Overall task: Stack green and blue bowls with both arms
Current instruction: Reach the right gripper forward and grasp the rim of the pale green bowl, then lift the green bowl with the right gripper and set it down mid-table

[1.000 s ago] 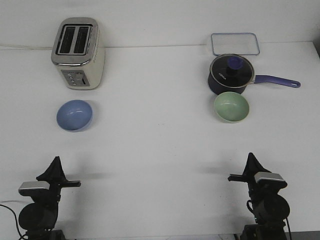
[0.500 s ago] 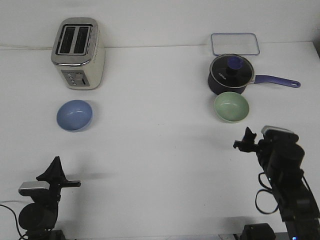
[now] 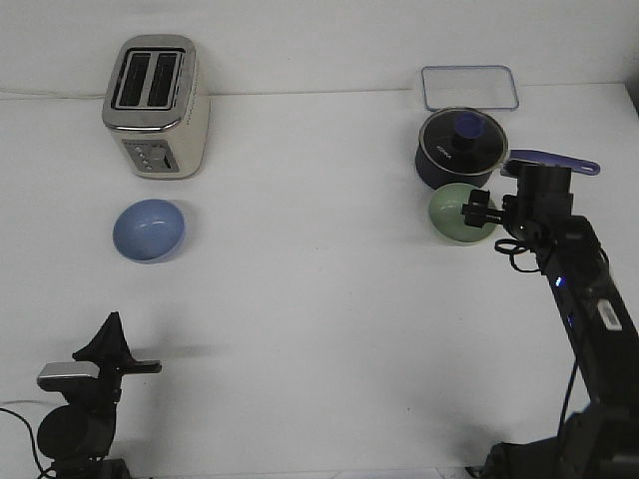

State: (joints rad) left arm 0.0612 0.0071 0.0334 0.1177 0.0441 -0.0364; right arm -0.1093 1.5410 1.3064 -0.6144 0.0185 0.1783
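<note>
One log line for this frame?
right gripper: at green bowl, grasp unclear | left gripper: parked | blue bowl: untouched

The right arm's black gripper (image 3: pixel 477 212) hung over the pale sage green round bowl (image 3: pixel 454 215); at nine o'clock across the white desk (image 3: pixel 319 299) sat the periwinkle blue round bowl (image 3: pixel 149 230).

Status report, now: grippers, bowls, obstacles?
Right gripper at green bowl, grip unclear. Left gripper parked. Blue bowl untouched. Saucepan close behind green bowl.
</note>
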